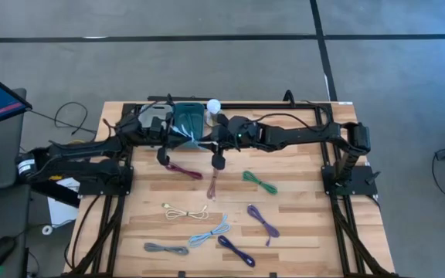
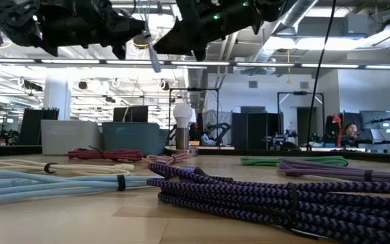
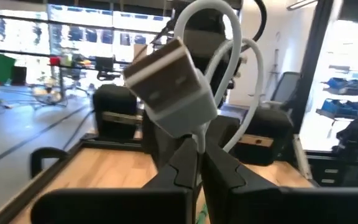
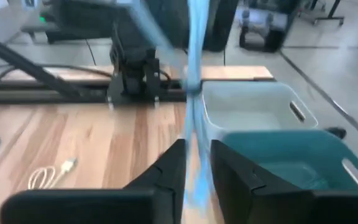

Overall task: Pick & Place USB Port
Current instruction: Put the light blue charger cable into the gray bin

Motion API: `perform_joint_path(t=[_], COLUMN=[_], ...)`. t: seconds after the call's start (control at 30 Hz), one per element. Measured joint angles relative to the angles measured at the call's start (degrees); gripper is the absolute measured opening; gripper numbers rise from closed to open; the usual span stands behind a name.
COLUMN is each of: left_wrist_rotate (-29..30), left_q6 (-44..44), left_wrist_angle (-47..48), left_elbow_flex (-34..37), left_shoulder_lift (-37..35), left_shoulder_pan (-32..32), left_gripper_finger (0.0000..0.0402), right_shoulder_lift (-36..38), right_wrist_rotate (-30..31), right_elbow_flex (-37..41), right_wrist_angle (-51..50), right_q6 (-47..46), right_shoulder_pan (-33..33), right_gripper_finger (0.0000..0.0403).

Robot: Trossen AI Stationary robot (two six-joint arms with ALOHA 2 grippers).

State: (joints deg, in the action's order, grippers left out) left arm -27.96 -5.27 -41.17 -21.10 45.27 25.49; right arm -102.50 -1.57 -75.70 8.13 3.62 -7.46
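Above the back of the wooden slatted tabletop (image 1: 284, 224), the left end effector (image 3: 199, 163) is pressed together, pinching a light-blue coiled USB cable (image 3: 219, 68) just below its silvery plug, which stands raised in the left wrist view. The right end effector (image 4: 197, 163) sits close beside it with its fingers slightly parted around the same cable's blurred blue strand. Below them stand a teal plastic bin (image 1: 188, 120) and a pale grey bin (image 4: 253, 106). Other coiled cables lie scattered across the tabletop.
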Motion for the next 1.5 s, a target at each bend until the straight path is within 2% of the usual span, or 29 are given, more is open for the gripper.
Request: perform_joint_path(t=[0.27, 0.47, 0.53, 0.6, 0.7, 0.8, 0.93, 1.13, 1.3, 1.5], left_wrist_rotate=[1.14, 9.31, 12.60, 16.56, 22.23, 26.57, 31.64, 32.04, 32.89, 33.40], left_q6=[2.57, 6.60, 6.70, 6.73, 6.62, 6.62, 6.66, 2.26, -0.93, -3.83], left_wrist_angle=[18.94, 31.91, 36.73, 41.19, 42.51, 42.51, 42.64, 42.88, 42.86, 42.86], left_elbow_flex=[0.00, 0.00, 0.00, 0.03, 1.08, 1.71, 2.94, 4.65, 5.20, 5.20], left_shoulder_lift=[-12.97, -21.20, -23.04, -24.50, -25.65, -25.80, -24.88, -20.14, -14.39, -8.19], left_shoulder_pan=[4.43, 8.35, 9.93, 11.42, 13.47, 15.71, 19.31, 23.64, 26.11, 28.54], left_gripper_finger=[0.0008, 0.0008, 0.0008, 0.0008, 0.0008, 0.0008, 0.0008, 0.0008, 0.0008, 0.0016], right_shoulder_lift=[4.78, 10.12, 12.56, 15.34, 20.60, 26.42, 35.29, 45.86, 49.96, 51.26], right_wrist_rotate=[-0.02, 0.07, 0.51, 3.23, 11.20, 18.22, 24.33, 29.36, 33.41, 36.34], right_elbow_flex=[0.06, 0.35, 2.59, 5.36, 10.48, 16.16, 23.23, 31.66, 34.80, 35.49], right_wrist_angle=[-7.54, -15.54, -15.97, -15.60, -15.07, -14.57, -14.32, -14.33, -14.63, -14.61], right_q6=[2.98, 4.48, 4.66, 6.10, 7.72, 7.61, 3.55, -2.79, -3.70, -3.70], right_shoulder_pan=[0.00, 0.03, 0.45, 1.74, 4.48, 6.63, 8.59, 11.06, 13.11, 14.21], right_gripper_finger=[0.0085, 0.0086, 0.0086, 0.0086, 0.0086, 0.0087, 0.0087, 0.0087, 0.0087, 0.0087])
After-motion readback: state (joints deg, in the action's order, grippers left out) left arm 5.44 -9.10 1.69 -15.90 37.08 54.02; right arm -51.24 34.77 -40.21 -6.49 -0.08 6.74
